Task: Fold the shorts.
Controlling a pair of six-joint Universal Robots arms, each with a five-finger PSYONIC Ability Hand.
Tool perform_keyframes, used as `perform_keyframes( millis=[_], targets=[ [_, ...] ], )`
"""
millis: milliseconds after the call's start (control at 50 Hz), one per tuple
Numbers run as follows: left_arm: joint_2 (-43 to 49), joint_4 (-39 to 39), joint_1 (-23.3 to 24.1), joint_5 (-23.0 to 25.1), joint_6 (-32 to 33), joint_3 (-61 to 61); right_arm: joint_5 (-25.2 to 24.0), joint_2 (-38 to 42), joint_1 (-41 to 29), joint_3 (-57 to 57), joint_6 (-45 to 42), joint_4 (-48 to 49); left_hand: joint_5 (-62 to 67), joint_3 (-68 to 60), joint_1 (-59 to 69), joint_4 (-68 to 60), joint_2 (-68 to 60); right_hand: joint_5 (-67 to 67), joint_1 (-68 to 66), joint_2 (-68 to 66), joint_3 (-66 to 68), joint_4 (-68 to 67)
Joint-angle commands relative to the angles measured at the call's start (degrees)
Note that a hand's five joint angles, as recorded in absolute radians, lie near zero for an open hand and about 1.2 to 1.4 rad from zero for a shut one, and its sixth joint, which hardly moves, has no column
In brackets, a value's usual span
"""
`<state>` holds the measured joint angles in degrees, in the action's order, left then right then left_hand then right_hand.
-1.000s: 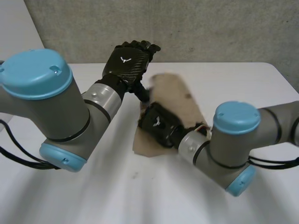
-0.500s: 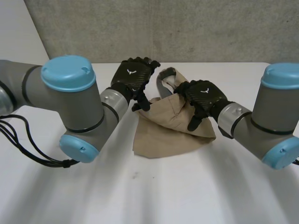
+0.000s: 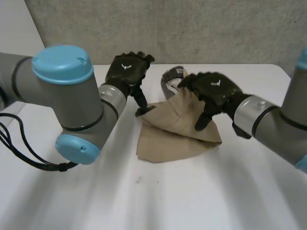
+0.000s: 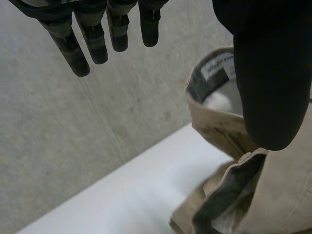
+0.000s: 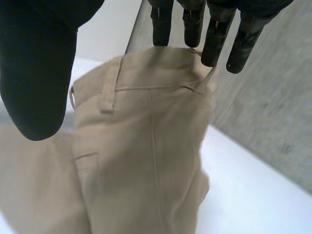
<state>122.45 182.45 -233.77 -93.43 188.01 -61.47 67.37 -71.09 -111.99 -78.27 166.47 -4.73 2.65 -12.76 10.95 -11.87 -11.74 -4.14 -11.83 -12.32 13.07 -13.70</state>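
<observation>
A white table (image 3: 168, 201) with a smooth, matte top stretches across the foreground, a small dark speck (image 3: 139, 180) marking its near half. Behind its far edge stands a grey, mottled concrete wall (image 3: 216, 28), joined at the left by a paler panel (image 3: 19, 26).

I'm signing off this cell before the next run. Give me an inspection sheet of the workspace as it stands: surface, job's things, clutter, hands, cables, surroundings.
surface: white table, with the shorts near its middle.
job's things: beige cloth shorts, crumpled, with the waistband end raised beside the right hand.
clutter: nothing seen.
hands: left hand open, thumb pointing down at the shorts' edge; right hand open, straight fingers at the waistband.
cables: nothing seen near the shorts.
surroundings: grey concrete wall behind the table.
</observation>
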Motion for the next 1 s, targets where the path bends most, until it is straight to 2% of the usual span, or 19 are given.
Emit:
perform_keyframes(
  millis=[20,140,280,480,540,700,840,1000],
  targets=[
    [-3.7,0.0,0.2,0.2,-0.1,-0.1,0.7,-7.3,0.5,2.7,7.7,-0.6,-0.9,1.0,0.8,0.1,0.0,2.0,-0.3,0.2,-1.0,1.6],
    [-3.5,-1.0,1.1,0.3,-0.1,-1.9,0.6,-10.7,1.2,4.0,12.4,-1.9,-0.8,0.9,0.9,0.0,-0.2,1.9,-0.4,0.1,-0.8,1.4],
    [0.3,-1.0,2.1,-0.1,0.0,-3.3,0.7,-8.5,2.3,3.3,12.6,-1.9,-0.4,0.5,1.3,-0.4,-0.5,2.0,-0.3,0.2,-1.0,1.6],
    [6.9,-0.9,3.1,-0.1,0.0,2.0,0.8,3.7,1.8,6.1,12.6,-1.9,-0.4,0.5,1.3,-0.4,-0.5,3.7,1.4,1.9,-2.6,3.3],
    [10.7,-1.9,3.9,-0.7,0.0,4.9,0.8,9.9,1.6,9.4,12.7,-1.9,-0.4,0.5,1.3,-0.4,-0.5,4.1,1.8,2.3,-3.1,3.7],
    [22.7,-11.2,5.5,-8.8,0.2,15.0,1.1,23.0,1.3,16.3,12.2,-2.1,-1.6,1.7,0.1,0.8,0.7,4.1,1.8,2.3,-3.1,3.7],
    [26.3,-18.8,5.1,-11.2,1.6,17.6,4.3,30.2,1.3,20.2,4.2,-5.8,-1.8,1.9,-0.1,1.0,0.9,4.1,1.8,2.3,-3.1,3.7],
    [25.1,-19.5,5.2,-11.2,5.3,16.6,8.7,32.6,1.2,21.6,-5.8,-9.3,-1.9,2.0,-0.2,1.1,1.0,4.1,1.8,2.3,-3.1,3.7]
  ],
)
